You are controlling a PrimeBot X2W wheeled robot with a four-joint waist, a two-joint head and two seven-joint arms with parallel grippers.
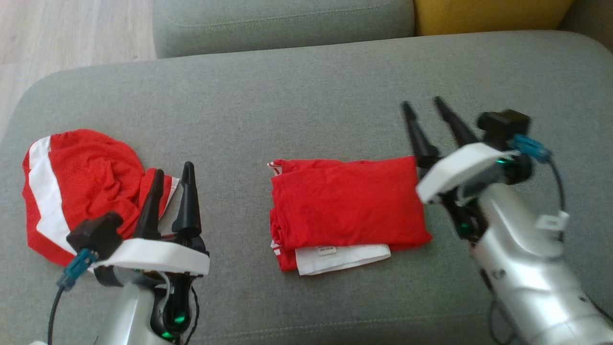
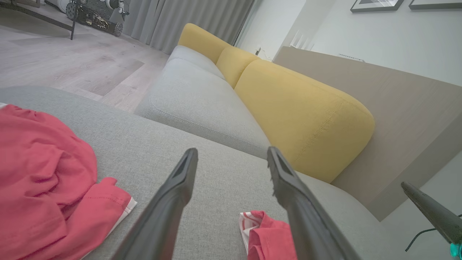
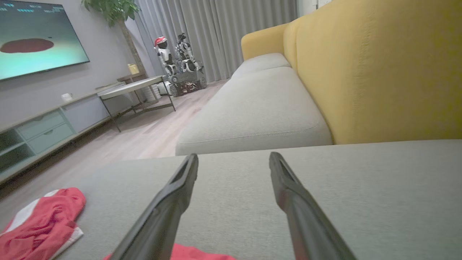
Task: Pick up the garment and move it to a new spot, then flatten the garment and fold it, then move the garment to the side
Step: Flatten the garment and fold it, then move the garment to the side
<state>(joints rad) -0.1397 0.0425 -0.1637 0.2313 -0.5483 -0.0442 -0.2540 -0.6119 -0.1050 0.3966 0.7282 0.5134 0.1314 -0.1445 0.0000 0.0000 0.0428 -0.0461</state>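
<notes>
A folded red garment (image 1: 347, 203) with a white hem lies in the middle of the grey sofa seat (image 1: 306, 96); its corner (image 2: 267, 234) peeks between my left fingers, and its edge (image 3: 202, 255) sits below my right ones. A second red and white garment (image 1: 81, 187) lies crumpled at the left (image 2: 43, 173) (image 3: 39, 220). My left gripper (image 1: 172, 177) is open, raised beside the crumpled garment's right edge, holding nothing. My right gripper (image 1: 424, 108) is open just off the folded garment's right end, empty.
Yellow back cushions (image 2: 299, 112) line the far side of the sofa. Another grey seat cushion (image 1: 282, 21) lies beyond. Wood floor (image 1: 57, 33) is off the left edge. A low table (image 3: 137, 86) and a parked robot (image 3: 177, 61) stand across the room.
</notes>
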